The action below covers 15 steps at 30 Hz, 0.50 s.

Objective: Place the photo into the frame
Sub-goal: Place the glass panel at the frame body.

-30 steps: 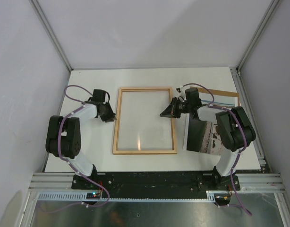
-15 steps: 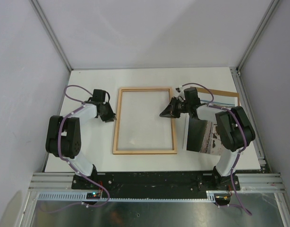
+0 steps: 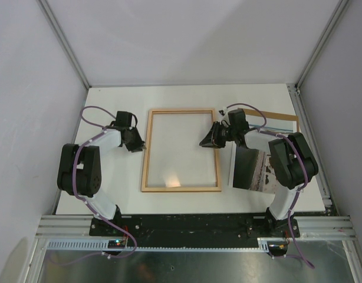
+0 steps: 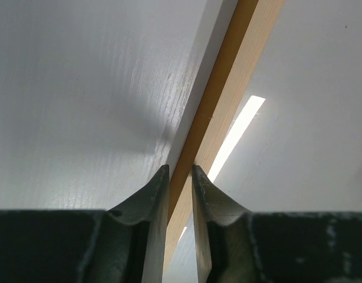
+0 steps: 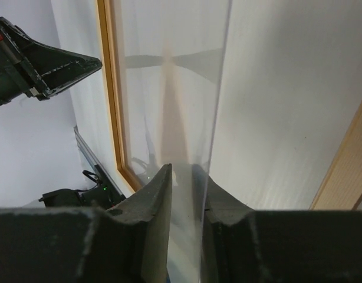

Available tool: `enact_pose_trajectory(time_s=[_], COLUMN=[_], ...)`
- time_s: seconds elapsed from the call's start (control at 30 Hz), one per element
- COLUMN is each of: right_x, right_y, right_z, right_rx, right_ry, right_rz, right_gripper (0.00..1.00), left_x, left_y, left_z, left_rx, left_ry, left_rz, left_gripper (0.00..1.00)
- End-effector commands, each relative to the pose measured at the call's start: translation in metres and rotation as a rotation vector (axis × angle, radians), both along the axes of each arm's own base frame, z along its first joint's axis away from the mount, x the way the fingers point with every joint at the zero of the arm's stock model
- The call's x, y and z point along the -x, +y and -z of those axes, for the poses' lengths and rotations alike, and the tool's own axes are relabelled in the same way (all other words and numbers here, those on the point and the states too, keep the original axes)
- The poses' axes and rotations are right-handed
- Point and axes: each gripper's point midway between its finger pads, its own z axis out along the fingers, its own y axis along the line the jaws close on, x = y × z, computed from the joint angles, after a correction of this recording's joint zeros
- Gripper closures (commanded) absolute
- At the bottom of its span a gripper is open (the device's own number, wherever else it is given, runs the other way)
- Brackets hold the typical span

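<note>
The frame (image 3: pixel 147 159) lies flat mid-table, light wood face up. My left gripper (image 3: pixel 140 145) is shut on its left rail (image 4: pixel 228 82), one finger on each side, as the left wrist view (image 4: pixel 181 171) shows. My right gripper (image 3: pixel 203 142) is opening at the right edge of a clear pane (image 5: pixel 169 88) lying over the frame opening, with its jaws (image 5: pixel 186 171) slightly apart around the sheet. The photo (image 3: pixel 252 171) lies at the right, partly under my right arm.
A brown backing board (image 3: pixel 282 121) lies at the back right, behind the photo. A small black piece (image 3: pixel 221 110) of my right gripper sits by the frame's far right corner. My left gripper (image 5: pixel 45 65) also shows across the frame in the right wrist view. Grey walls enclose the table.
My right gripper has edged slightly toward the far side with the clear pane, and the glare on the pane has shifted. The left arm and the frame have not moved.
</note>
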Motion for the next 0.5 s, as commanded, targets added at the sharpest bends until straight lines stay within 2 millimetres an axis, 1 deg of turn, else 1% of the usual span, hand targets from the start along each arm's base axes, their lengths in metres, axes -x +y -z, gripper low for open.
enact_pose_trajectory(time_s=[0.0, 0.17, 0.27, 0.47], right_x=[-0.011, -0.013, -0.015, -0.013], right_y=[0.002, -0.001, -0.001, -0.008], right_z=[-0.014, -0.015, -0.016, -0.012], right_rx=[0.026, 0.048, 0.055, 0.094], right_ry=[-0.069, -0.074, -0.083, -0.064], right_rz=[0.000, 0.009, 0.015, 0.031], right_gripper=[0.72, 0.61, 0.56, 0.47], left_x=[0.035, 0.035, 0.035, 0.035], left_y=[0.008, 0.008, 0.008, 0.008], left_z=[0.036, 0.036, 0.036, 0.036], left_rx=[-0.067, -0.067, -0.068, -0.067], left_ry=[0.157, 0.158, 0.157, 0.156], left_rz=[0.030, 0.030, 0.030, 0.029], left_gripper=[0.74, 0.74, 0.74, 0.74])
